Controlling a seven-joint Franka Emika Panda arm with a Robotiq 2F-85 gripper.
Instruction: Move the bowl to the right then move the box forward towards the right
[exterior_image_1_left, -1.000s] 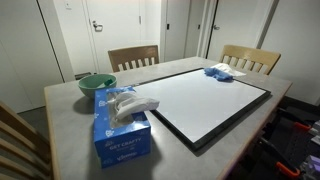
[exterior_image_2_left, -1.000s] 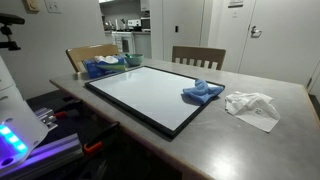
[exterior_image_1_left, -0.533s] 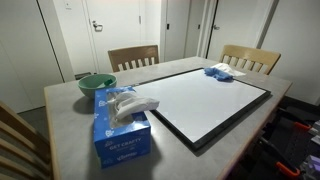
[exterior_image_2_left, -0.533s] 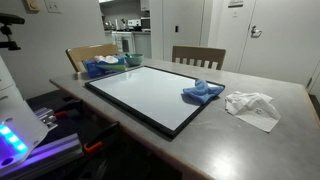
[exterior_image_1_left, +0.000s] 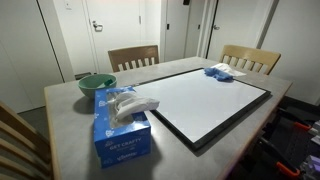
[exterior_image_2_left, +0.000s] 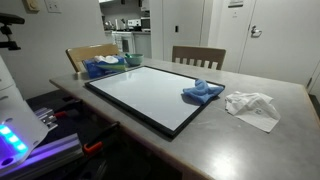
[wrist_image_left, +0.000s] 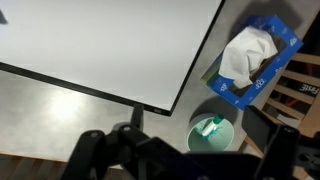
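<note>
A green bowl (exterior_image_1_left: 96, 84) stands at the table's corner beside a blue tissue box (exterior_image_1_left: 122, 128) with a white tissue sticking out. Both also show far off in an exterior view, the box (exterior_image_2_left: 100, 67) and the bowl (exterior_image_2_left: 130, 61). In the wrist view the bowl (wrist_image_left: 215, 131) holds a small white and green object, and the box (wrist_image_left: 250, 60) lies beyond it. My gripper (wrist_image_left: 185, 158) shows in the wrist view as dark fingers spread wide. It hangs high above the table, open and empty.
A large black-framed whiteboard (exterior_image_1_left: 200, 100) covers the table's middle. A blue cloth (exterior_image_2_left: 202, 92) lies on it and a crumpled white tissue (exterior_image_2_left: 250, 105) beside it. Wooden chairs (exterior_image_1_left: 133, 57) stand along the far edge.
</note>
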